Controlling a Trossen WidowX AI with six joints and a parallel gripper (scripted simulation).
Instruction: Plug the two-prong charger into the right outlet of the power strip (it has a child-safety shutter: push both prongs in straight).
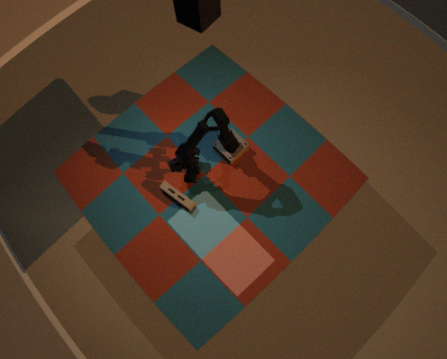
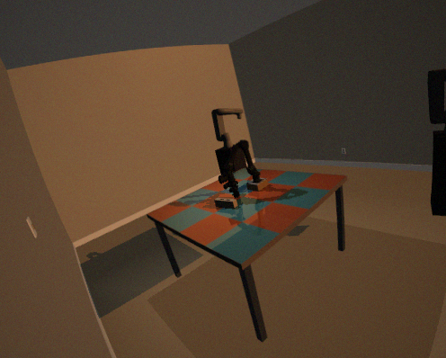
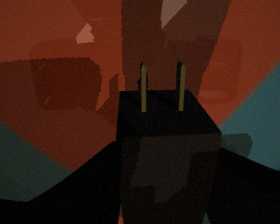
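In the wrist view the black two-prong charger (image 3: 165, 172) lies on a red tile, its two brass prongs (image 3: 143, 87) (image 3: 181, 87) pointing away from the camera. My gripper (image 3: 156, 150) (image 1: 190, 173) (image 2: 234, 191) is shut on the charger's body, one dark finger on each side, low over the checkered table (image 1: 198, 307) (image 2: 252, 243). The beige power strip (image 1: 177, 195) (image 2: 226, 201) lies flat a little in front of the gripper, with its two outlets facing up. In the top and exterior views the charger is hidden by the gripper.
The arm's base plate (image 1: 231, 150) (image 2: 257, 183) is bolted near the table's middle. A bent camera post (image 2: 222, 121) rises behind the arm. A dark box (image 1: 196, 13) stands on the floor beyond the table. A dark cabinet (image 2: 438, 135) stands at the far right.
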